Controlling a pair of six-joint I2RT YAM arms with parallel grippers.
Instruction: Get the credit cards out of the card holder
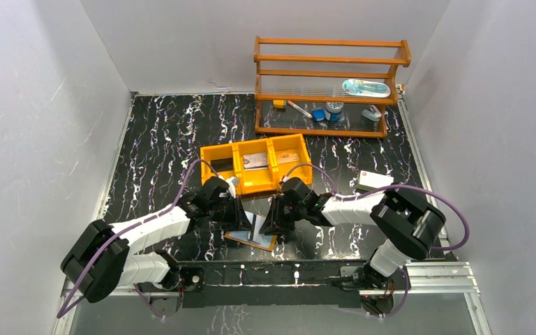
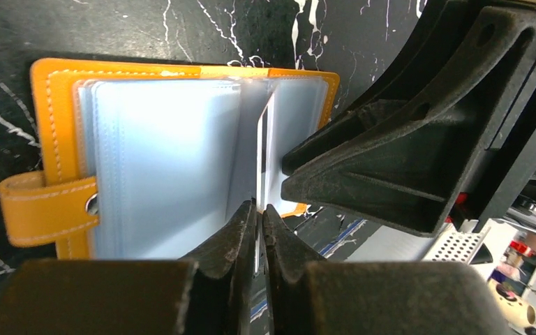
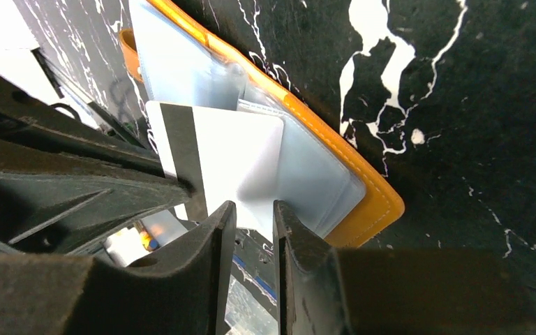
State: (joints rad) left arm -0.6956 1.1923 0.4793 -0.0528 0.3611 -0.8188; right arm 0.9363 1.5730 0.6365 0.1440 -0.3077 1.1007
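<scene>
The orange-tan card holder lies open on the black marbled table, its pale blue pockets facing up. A white credit card with a dark stripe stands up out of the pockets, edge-on in the left wrist view. My left gripper is shut on that card's near edge. My right gripper hovers just short of the card's other end, open by a narrow gap with nothing between the jaws. From above, both grippers meet over the holder. Other credit cards are hidden.
An orange three-compartment tray sits just behind the grippers with flat items in it. A wooden shelf with small objects stands at the back right. A white box lies to the right. The table's metal front rail is close in front of the holder.
</scene>
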